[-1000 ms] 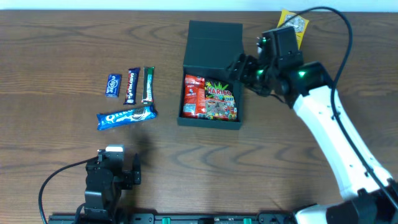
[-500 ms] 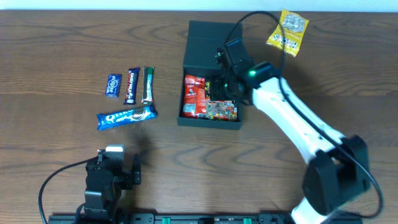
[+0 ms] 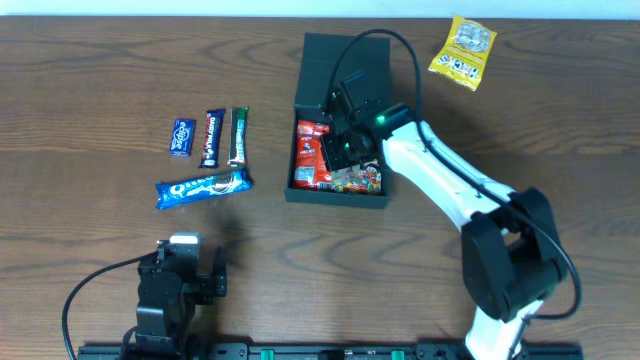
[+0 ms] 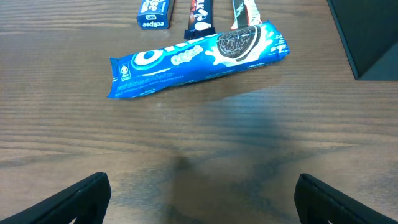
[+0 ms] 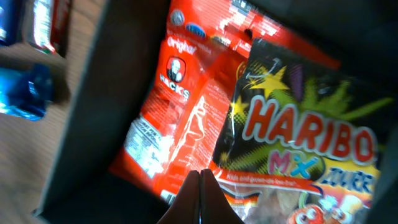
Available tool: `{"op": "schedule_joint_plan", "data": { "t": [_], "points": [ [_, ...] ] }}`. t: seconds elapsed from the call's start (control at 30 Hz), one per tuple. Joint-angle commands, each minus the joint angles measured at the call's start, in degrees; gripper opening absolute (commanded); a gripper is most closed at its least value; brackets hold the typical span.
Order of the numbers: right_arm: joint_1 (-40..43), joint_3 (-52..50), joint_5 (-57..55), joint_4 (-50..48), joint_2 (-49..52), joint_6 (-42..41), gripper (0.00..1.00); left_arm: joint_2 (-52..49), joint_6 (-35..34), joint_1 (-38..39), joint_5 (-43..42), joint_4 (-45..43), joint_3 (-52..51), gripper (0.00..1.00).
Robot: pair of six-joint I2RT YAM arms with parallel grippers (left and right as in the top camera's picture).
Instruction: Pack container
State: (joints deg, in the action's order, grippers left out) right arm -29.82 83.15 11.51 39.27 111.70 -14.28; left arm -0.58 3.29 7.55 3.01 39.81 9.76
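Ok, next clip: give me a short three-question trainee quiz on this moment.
1. True or false: the Oreo pack lies inside the container.
2. What lies beside the red packet in the container? A) Haribo bag B) Oreo pack C) nothing
3. Fill in: the right end effector, over the container, has its fingers ___.
Key: 1 false; 2 A; 3 shut.

Four readable brands.
"HARIBO" on the black bag [image 5: 305,149], "HACKS" on the red bag [image 5: 180,124] beside it; "OREO" on the blue roll [image 4: 199,59], "eclipse" on the small blue packet [image 4: 154,9], upper left.
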Motion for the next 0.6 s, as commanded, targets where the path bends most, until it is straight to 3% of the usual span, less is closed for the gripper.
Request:
{"op": "schedule_joint_plan", "data": {
  "t": [0.0,0.27,0.57],
  "points": [
    [-0.5,-0.1,1.2,-0.3,2.2,1.8,0.01,0.3,0.8,0.0,0.3,1.0,-0.5,0.95],
    [-0.5,-0.1,-9.7,0.4,3.5,-0.9,0.01,0.3,0.8,0.0,0.3,1.0,-0.5,0.95],
    [-0.2,-0.1,-13.6,0.6,3.9,-1.8,0.01,0.3,0.8,0.0,0.3,1.0,-0.5,0.95]
  ]
}}
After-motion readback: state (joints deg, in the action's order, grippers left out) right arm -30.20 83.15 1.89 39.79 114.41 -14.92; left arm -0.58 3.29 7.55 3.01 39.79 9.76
